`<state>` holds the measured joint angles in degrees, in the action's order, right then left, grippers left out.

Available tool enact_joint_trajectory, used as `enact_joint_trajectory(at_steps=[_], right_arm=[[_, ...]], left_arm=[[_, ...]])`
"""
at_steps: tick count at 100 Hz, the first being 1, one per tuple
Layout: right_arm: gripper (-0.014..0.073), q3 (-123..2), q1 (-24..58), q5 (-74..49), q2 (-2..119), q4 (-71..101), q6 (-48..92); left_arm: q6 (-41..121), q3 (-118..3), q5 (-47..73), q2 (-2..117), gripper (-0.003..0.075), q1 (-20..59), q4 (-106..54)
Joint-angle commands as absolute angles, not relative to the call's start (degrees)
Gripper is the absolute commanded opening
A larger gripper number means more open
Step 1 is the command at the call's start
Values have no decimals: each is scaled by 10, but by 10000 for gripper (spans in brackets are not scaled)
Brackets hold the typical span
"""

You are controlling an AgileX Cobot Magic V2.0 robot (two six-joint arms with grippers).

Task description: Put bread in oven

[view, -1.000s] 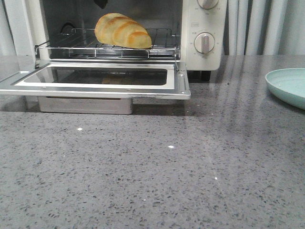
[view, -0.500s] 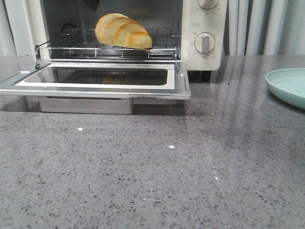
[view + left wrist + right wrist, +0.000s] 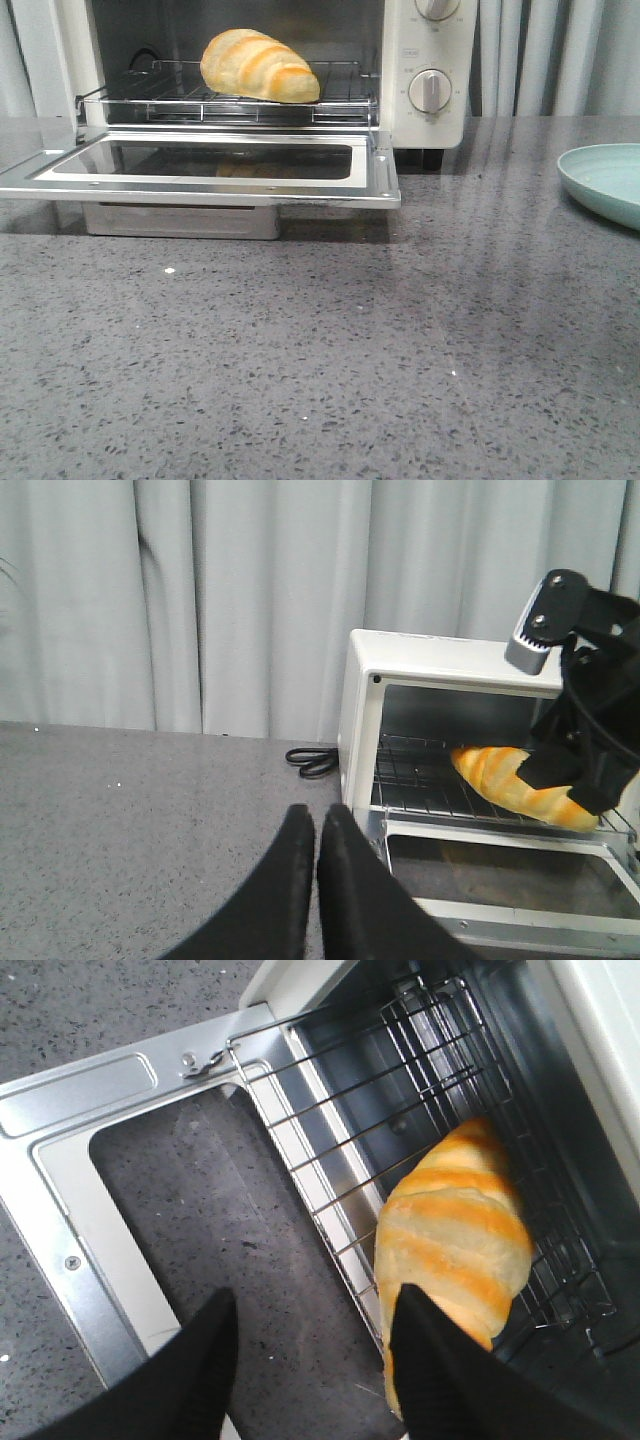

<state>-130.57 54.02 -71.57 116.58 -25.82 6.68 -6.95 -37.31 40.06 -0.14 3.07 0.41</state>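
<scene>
The bread (image 3: 258, 65), a golden roll with pale stripes, lies on the wire rack (image 3: 340, 105) inside the cream-white oven (image 3: 430, 50), whose glass door (image 3: 380, 175) hangs open and flat. In the right wrist view my right gripper (image 3: 315, 1305) is open and empty above the door glass, one finger (image 3: 430, 1360) beside the bread (image 3: 455, 1230). My left gripper (image 3: 315, 815) is shut and empty over the counter beside the oven (image 3: 360, 710). The left wrist view also shows the bread (image 3: 515, 785) and my right arm (image 3: 585, 700). Neither gripper shows in the front view.
A pale green plate (image 3: 605, 180) sits at the right edge of the grey speckled counter (image 3: 320, 370). A black power cord (image 3: 312, 762) lies coiled beside the oven. Grey curtains (image 3: 200, 600) hang behind. Two round knobs (image 3: 429, 90) are on the oven front.
The dark gripper tip seen at the top of the oven opening has risen out of the front view. The bread stays on the rack.
</scene>
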Motion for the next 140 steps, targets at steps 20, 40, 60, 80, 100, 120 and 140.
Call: enact_joint_trajectory(at_steps=[20, 40, 60, 80, 100, 120, 140], right_arm=[[318, -1325, 543, -752, 1086, -252, 61], [318, -1322, 543, -752, 1058, -249, 38], [318, -1286, 543, -753, 1023, -249, 36], [318, -1228, 542, -753, 985, -250, 19], [318, -1197, 542, -753, 952, -251, 17], [318, -1164, 542, -753, 915, -252, 13], [227, -1112, 542, -753, 862, -257, -7]], left_arm=[[-41, -207, 169, -17, -22, 0, -64], [-49, -100, 67, -17, -21, 0, -65], [-49, -45, 39, -17, -21, 0, -61], [-49, -19, 41, -17, -21, 0, -64], [-49, -10, 39, -17, -21, 0, -65], [-49, -10, 39, -17, -21, 0, -65], [-49, -10, 39, -17, -21, 0, -65]])
